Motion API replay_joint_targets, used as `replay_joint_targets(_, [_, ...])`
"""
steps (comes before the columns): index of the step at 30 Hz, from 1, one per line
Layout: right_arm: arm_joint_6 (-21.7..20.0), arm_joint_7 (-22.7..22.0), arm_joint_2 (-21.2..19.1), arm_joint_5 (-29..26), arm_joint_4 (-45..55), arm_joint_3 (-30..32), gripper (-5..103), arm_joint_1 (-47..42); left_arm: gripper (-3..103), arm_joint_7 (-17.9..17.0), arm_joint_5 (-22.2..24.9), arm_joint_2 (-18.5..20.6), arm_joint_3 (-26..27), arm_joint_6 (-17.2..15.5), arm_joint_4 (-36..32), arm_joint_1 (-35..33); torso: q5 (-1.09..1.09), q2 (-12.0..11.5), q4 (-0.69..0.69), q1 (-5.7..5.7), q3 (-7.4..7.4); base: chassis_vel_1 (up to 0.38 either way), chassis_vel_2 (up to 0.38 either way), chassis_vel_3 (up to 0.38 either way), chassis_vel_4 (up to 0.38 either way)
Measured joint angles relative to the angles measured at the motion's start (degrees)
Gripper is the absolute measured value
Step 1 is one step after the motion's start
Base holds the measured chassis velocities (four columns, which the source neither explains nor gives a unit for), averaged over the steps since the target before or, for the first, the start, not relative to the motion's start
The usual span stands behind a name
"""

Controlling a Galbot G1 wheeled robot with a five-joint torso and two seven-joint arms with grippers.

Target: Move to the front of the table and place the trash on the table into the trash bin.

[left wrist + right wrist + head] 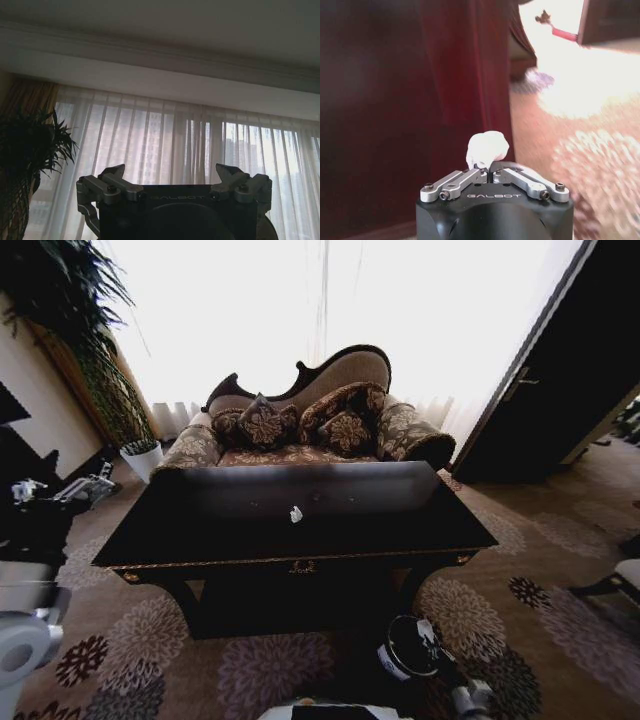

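The dark glossy table (240,530) with gold trim stands right in front of me. A small white scrap of trash (296,513) lies near the middle of its top. On the carpet at the table's front right sits the black trash bin (408,648), shiny-rimmed. My right arm (468,700) reaches in over the bin. In the right wrist view my right gripper (490,173) is shut on a crumpled white tissue wad (488,148), with dark red wood behind it. My left gripper (172,176) is open, holds nothing and points up at the curtains; that arm (22,642) rests at my lower left.
A patterned sofa (300,430) with cushions stands close behind the table. A potted plant (95,360) fills the back left corner, and a dark door (560,370) is at the right. Floral carpet (560,620) lies open to the table's right, with a chair edge (620,580).
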State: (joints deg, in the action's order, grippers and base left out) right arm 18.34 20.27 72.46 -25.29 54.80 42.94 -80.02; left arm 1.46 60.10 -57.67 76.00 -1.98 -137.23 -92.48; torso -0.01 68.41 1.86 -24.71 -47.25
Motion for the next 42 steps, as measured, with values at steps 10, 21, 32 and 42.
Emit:
replay_joint_targets(10, [-4.84, -4.61, -0.21, -2.53, -5.47, -3.34, 1, 4.66, 100, -0.06, 2.92, 0.81, 5.78, 0.66, -0.52, -3.62, 0.0, 0.0, -0.01, 0.0, 0.0, 0.0, 0.0, 0.0, 0.0])
replay_joint_targets(21, [-7.15, -5.2, 0.04, -3.52, -8.22, -5.3, 29, 7.17, 100, -0.08, 2.49, 0.08, 6.33, 0.38, -0.97, -5.07, 0.0, 0.0, -0.01, 0.0, 0.0, 0.0, 0.0, 0.0, 0.0])
replay_joint_targets(32, [-7.18, -5.07, 0.32, -3.36, -8.2, -5.79, 73, 7.13, 100, -0.08, 1.85, -0.36, 5.66, 0.35, -0.97, -4.89, 0.0, 0.0, 0.0, 0.0, 0.0, 0.0, 0.0, 0.0, 0.0])
replay_joint_targets(42, [-6.76, -4.94, 0.58, -3.38, -4.1, -4.97, 100, 4.53, 100, -0.08, 1.37, -0.59, 4.12, 0.33, -0.65, -3.6, 0.0, 0.0, 0.0, 0.0, 0.0, 0.0, 0.0, 0.0, 0.0])
